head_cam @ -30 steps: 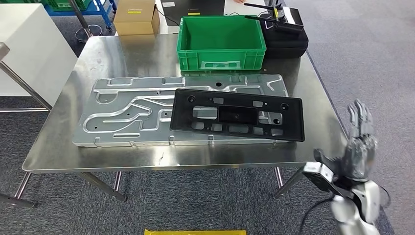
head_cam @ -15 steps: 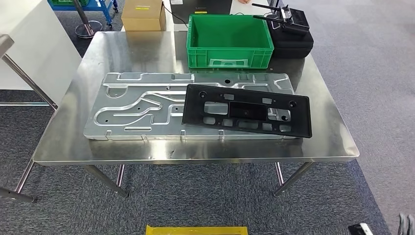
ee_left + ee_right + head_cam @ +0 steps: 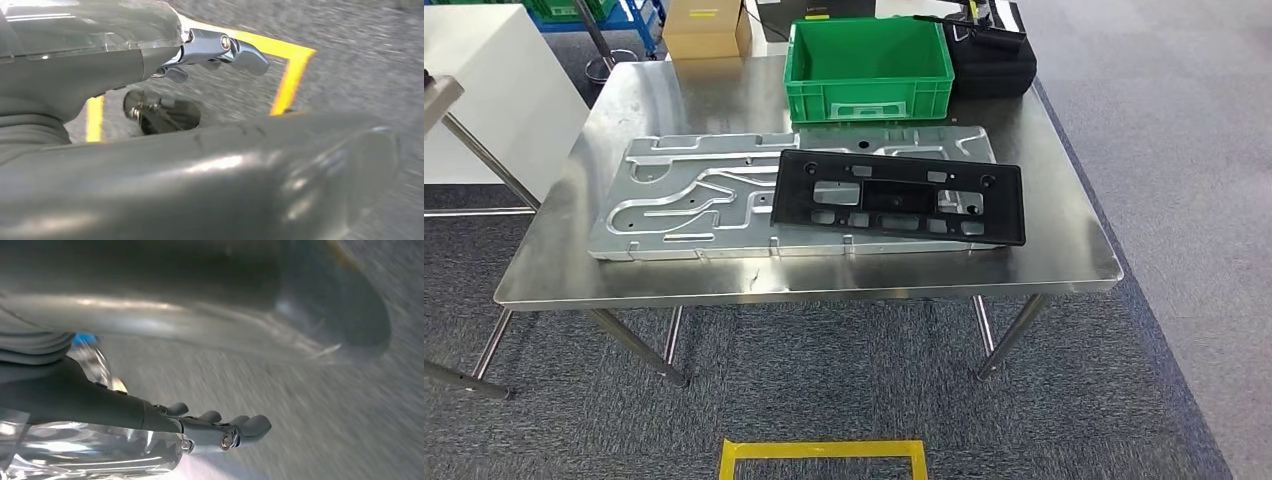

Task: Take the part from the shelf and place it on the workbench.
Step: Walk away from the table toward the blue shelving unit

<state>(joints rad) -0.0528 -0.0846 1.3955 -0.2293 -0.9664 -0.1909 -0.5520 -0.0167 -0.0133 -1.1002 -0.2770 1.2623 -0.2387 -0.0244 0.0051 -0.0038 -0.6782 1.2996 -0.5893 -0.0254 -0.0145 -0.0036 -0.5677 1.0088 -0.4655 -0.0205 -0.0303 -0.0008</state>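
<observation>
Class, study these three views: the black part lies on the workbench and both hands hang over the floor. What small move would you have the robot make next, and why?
Probably none toward the table: keep both arms down and step back. The black part already lies on the metal plate on the workbench, and the left hand and right hand hold nothing.

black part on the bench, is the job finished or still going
Looks done: the black part lies flat on the silver plate on the workbench, in front of the green bin. In hand: nothing; the left hand and right hand hang over carpet, fingers extended. No placing step visibly remains.
</observation>
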